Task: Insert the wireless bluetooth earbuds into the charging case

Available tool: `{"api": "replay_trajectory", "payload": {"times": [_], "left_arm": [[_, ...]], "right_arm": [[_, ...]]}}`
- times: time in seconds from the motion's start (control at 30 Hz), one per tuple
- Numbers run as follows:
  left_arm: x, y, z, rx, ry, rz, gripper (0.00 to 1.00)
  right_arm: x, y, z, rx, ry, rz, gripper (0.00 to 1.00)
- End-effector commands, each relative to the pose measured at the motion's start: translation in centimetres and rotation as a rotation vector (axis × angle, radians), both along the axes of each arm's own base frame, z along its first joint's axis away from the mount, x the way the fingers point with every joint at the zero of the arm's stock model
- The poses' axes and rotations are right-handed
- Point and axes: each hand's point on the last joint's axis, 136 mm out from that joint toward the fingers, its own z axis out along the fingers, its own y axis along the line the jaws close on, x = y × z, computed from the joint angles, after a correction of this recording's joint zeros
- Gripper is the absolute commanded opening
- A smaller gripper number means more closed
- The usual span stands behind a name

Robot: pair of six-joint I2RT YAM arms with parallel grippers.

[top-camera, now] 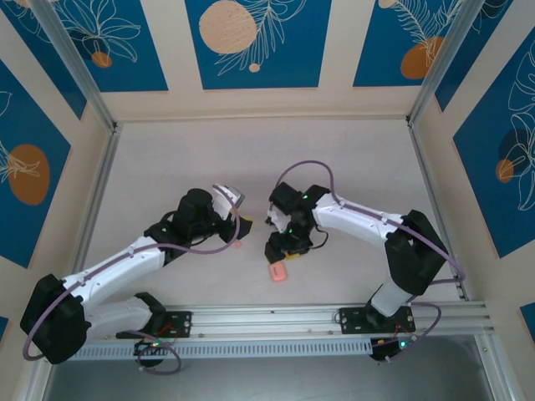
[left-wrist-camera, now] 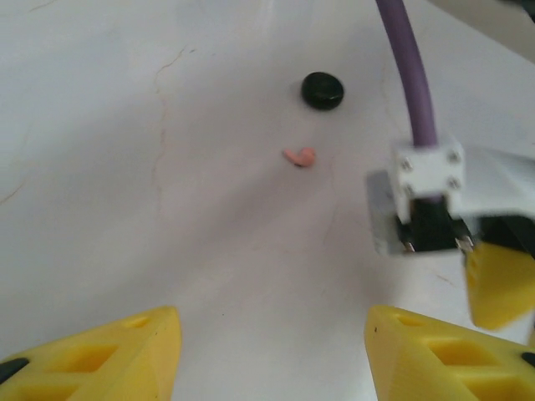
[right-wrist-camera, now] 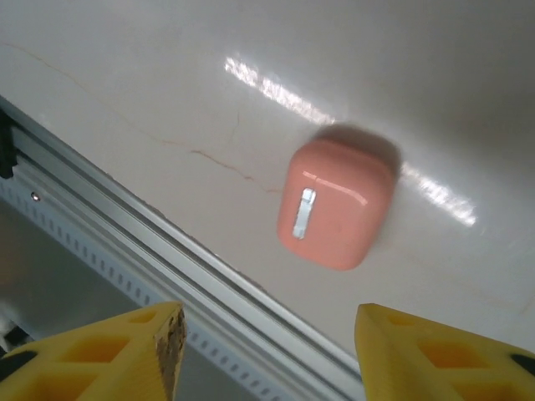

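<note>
Evidently early on: nothing seated so far. Over on the left side, one of the wireless bluetooth earbuds (left-wrist-camera: 299, 156) loose on the pale table (left-wrist-camera: 125, 167), ahead of the left gripper (left-wrist-camera: 272, 359) and near a small black round object (left-wrist-camera: 323, 90). Jaws parted there, with nothing between them. Nearer the metal rail (right-wrist-camera: 167, 251) at the table's near edge, the charging case (right-wrist-camera: 336, 203) lying flat, apart from the earbud, seemingly shut, a silver strip (right-wrist-camera: 306, 213) on its upper face. Just short of it, the right gripper (right-wrist-camera: 263, 351), jaws likewise spread and empty. Looks like the approach before any grasp, one arm lined up on each item. Calls next for getting the case steadied and its lid open, probably by the right gripper closing across its rounded sides, then for a fine pinch on the tiny earbud by the left. Demands care there: small, curved, easy to flick away or to clamp crookedly.
</note>
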Motion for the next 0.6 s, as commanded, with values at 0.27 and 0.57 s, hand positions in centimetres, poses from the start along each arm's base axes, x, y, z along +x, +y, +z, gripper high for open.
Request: {"api": "replay_trajectory", "payload": {"times": [0.27, 0.57], "left_arm": [[0.0, 2.3, -0.6, 0.043, 0.017, 0.114, 0.59], [0.0, 2.3, -0.7, 0.047, 0.016, 0.109, 0.6]], "right_arm": [[-1.8, -0.7, -5.6, -0.246, 0.077, -0.129, 0.61], [-1.3, 0.1, -7.0, -0.248, 0.046, -0.114, 0.57]]}}
